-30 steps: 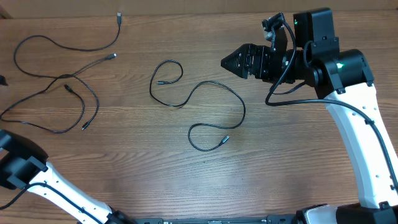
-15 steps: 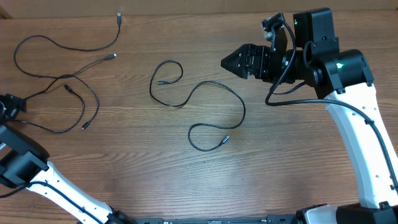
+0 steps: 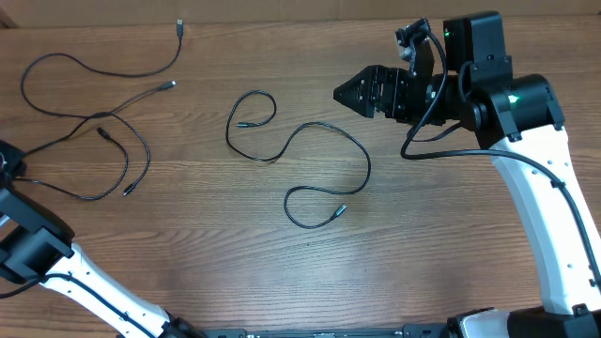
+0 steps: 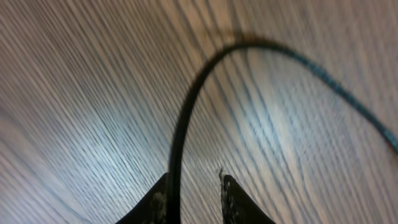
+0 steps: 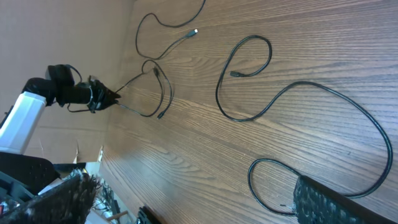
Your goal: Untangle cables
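The cables (image 3: 101, 116) lie in two lots on the wooden table (image 3: 207, 272). By the left edge several strands cross and loop up toward the far left corner. A single cable (image 3: 324, 125) snakes alone across the middle. At the left edge, the left gripper (image 4: 194, 196) has its jaws a narrow gap apart with a strand running between them. Whether they pinch it, I cannot tell. The right gripper (image 3: 340, 94) hangs toward the far right corner, jaws wide and empty.

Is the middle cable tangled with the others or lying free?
Free. The middle cable lies alone in open curves, not crossing itself or the left cables.
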Robot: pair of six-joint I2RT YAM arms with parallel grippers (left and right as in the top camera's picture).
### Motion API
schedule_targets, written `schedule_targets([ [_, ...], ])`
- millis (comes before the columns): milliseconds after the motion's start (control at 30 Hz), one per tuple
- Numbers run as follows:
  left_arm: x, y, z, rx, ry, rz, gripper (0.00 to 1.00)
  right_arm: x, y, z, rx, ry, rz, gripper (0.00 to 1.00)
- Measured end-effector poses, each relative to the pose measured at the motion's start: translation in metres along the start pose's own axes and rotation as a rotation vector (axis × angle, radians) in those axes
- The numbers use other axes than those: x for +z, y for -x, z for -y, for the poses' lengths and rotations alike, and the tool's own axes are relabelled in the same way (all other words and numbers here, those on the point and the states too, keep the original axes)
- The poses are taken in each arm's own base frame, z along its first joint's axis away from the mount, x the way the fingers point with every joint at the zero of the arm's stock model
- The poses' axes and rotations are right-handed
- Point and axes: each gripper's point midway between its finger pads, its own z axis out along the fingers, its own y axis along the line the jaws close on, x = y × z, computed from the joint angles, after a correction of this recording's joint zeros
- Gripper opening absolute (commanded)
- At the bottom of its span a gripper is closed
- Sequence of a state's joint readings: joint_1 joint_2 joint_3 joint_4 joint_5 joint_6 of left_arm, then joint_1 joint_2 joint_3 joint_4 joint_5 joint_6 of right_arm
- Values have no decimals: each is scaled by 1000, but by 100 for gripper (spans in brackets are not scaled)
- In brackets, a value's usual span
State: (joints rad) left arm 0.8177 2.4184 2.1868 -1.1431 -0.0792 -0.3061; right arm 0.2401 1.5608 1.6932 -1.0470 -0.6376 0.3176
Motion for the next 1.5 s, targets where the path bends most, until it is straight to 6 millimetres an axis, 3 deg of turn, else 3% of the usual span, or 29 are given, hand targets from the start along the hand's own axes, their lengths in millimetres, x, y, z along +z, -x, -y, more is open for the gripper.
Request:
schedule_targets([
  [33, -3, 5, -2, 4, 14, 18, 4, 0, 0, 0, 0, 0, 0, 100],
  [267, -25, 40, -14, 2, 92, 161, 4, 0, 3, -1, -8, 4, 10, 100],
  [367, -28, 45, -14, -13, 93, 181, 6, 0, 5, -2, -14, 7, 17, 100],
  [400, -28, 45, -14, -16, 92, 182, 16, 0, 5, -2, -15, 8, 19, 100],
  [433, -28, 46, -13, -21, 88, 186, 35, 0, 5, -2, -17, 9, 21, 100],
  [533, -28, 48, -7, -32, 55, 192, 44, 0, 7, -3, -20, 10, 25, 100],
  [733, -27, 42, 8, -29, -33, 159, 39, 0, 7, -3, -20, 10, 25, 100],
  [867, -27, 39, 21, -23, -101, 137, 41, 0, 7, -3, -20, 10, 25, 100],
  [900, -27, 38, 25, -20, -122, 133, 44, 0, 6, -3, -20, 10, 25, 100],
  [933, -28, 38, 27, -17, -132, 132, 59, 0, 6, -3, -21, 10, 25, 100],
  [1000, -32, 40, 36, -7, -164, 146, 61, 0, 7, -3, -20, 10, 25, 100],
  [1100, -48, 47, 42, -6, -193, 189, 71, 0, 6, -3, -20, 10, 25, 100],
  [1200, -78, 53, 45, -3, -214, 247, 82, 0, 6, -3, -21, 10, 25, 100],
  [1367, -123, 57, 43, 0, -234, 315, 85, 0, 6, -3, -20, 10, 24, 100],
  [1500, -132, 45, 58, 19, -332, 270, 88, 0, 5, -2, -16, 8, 20, 100],
])
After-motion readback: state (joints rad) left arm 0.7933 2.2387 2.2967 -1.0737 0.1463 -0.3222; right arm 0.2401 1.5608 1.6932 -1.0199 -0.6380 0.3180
